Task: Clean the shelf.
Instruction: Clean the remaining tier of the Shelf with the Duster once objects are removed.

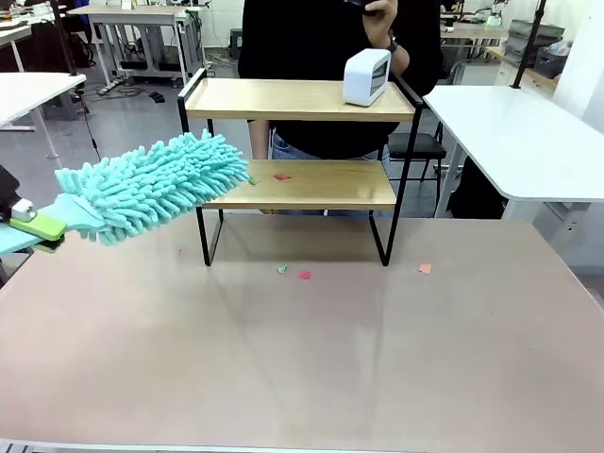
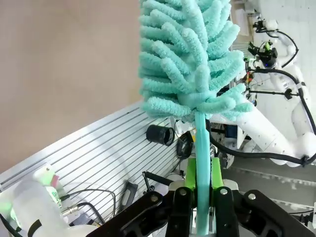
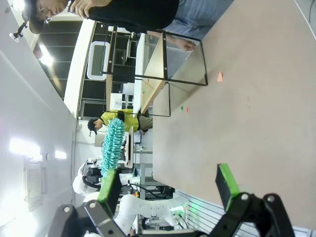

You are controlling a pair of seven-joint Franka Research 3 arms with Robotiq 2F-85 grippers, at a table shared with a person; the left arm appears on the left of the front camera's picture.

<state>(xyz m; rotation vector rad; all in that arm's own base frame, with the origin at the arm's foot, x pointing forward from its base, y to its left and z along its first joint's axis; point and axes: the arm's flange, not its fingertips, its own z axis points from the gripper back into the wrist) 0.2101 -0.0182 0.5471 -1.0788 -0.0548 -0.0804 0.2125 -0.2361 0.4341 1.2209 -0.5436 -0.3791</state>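
Observation:
The shelf point(image 1: 330, 184) stands at the table's far middle, with a red scrap point(image 1: 281, 176) and a small green bit on its lower board. A fluffy teal duster point(image 1: 151, 189) reaches in from the left, its tip in the air short of the lower board's left end. My left gripper point(image 1: 38, 228) is shut on the duster's handle point(image 2: 201, 148), which the green pads point(image 2: 215, 170) clamp below the duster's head point(image 2: 190, 54). My right gripper point(image 3: 168, 182) hangs open over the table, with nothing between its fingers. Beyond it the shelf point(image 3: 154, 74) and the duster point(image 3: 112, 145) appear sideways.
A white box-like device point(image 1: 366, 77) sits on the top board's right end. A person in a black top point(image 1: 321, 38) stands behind the shelf. Green point(image 1: 281, 270), red point(image 1: 305, 276) and orange point(image 1: 425, 268) scraps lie on the beige table point(image 1: 302, 359) before it.

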